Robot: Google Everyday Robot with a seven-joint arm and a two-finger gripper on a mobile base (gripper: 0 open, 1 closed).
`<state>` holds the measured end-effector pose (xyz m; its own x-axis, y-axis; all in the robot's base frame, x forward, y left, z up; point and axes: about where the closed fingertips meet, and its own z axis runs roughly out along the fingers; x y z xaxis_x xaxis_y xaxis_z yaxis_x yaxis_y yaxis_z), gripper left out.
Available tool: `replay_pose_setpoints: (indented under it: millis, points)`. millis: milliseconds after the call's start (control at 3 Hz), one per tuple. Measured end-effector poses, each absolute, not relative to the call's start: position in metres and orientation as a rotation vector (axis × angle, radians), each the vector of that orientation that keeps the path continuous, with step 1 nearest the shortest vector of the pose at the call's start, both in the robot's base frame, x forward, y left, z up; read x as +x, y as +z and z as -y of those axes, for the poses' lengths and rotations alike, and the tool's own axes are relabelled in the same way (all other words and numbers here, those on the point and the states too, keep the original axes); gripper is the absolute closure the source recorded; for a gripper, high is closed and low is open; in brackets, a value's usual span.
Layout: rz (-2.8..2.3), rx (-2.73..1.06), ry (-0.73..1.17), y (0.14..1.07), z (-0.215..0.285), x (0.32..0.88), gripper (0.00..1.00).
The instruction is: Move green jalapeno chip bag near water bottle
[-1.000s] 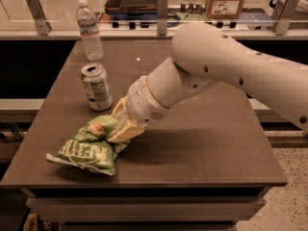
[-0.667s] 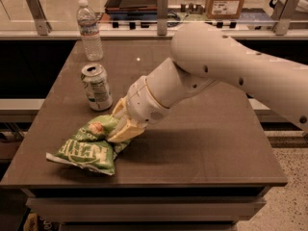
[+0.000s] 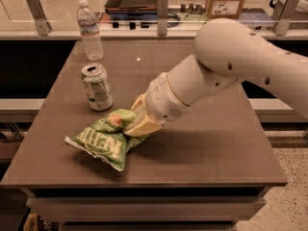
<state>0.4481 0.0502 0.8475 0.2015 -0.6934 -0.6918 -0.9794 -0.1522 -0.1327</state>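
Observation:
The green jalapeno chip bag (image 3: 103, 141), bright green with white lettering, lies crumpled near the front left of the brown table (image 3: 207, 148). My gripper (image 3: 134, 126) is at the bag's right end, with its yellowish fingers closed on the bag's upper edge. That end looks slightly raised. The water bottle (image 3: 90, 30), clear with a white cap, stands upright at the table's far left corner, well behind the bag.
A green-and-white soda can (image 3: 97, 86) stands upright between the bag and the bottle, just left of my gripper. A railing with metal posts (image 3: 162, 6) runs behind the table. A cardboard box (image 3: 226, 0) sits beyond the railing.
The gripper has shifted slightly to the right with the bag in it. The bag has been drawn right and bunched up, and its left tip is further from the table's left edge.

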Motion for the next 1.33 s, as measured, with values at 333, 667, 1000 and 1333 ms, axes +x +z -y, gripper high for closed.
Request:
replay_pose_setpoints:
  millis: [333,667,1000,1333]
  points:
    - [-1.634,-1.863,0.651,0.850,-0.016,0.454,1.00]
    - [-1.709,-1.802,0.622,0.852,0.014,0.460,1.00]
    - [-1.811,-1.688,0.543,0.856,0.046,0.470,1.00]
    - [-1.914,-1.548,0.443,0.865,0.076,0.486,1.00]
